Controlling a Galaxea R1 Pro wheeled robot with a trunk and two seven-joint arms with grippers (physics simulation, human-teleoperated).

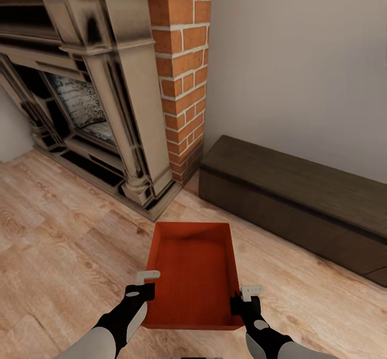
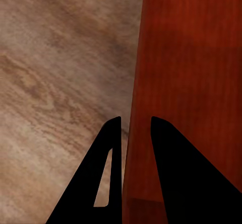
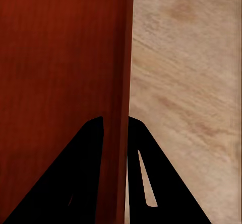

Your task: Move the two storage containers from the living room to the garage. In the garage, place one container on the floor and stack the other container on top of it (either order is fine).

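One orange-red storage container (image 1: 193, 273), an open-topped tray with low walls, lies lengthwise in front of me over the living room's light wood-plank floor (image 1: 64, 251). My left gripper (image 1: 144, 290) is shut on its left wall near the close end. In the left wrist view the two black fingers (image 2: 113, 153) straddle that wall of the container (image 2: 191, 58). My right gripper (image 1: 243, 297) is shut on the opposite wall, and its fingers (image 3: 91, 153) clamp the thin edge of the container (image 3: 60, 48). The tray is empty. I cannot tell whether it touches the floor.
A dark carved fireplace (image 1: 91, 95) with a red-brick column (image 1: 183, 69) stands ahead to the left. A long low dark bench (image 1: 301, 198) runs along the pale wall ahead to the right. Open wood floor lies to the left and right of the tray.
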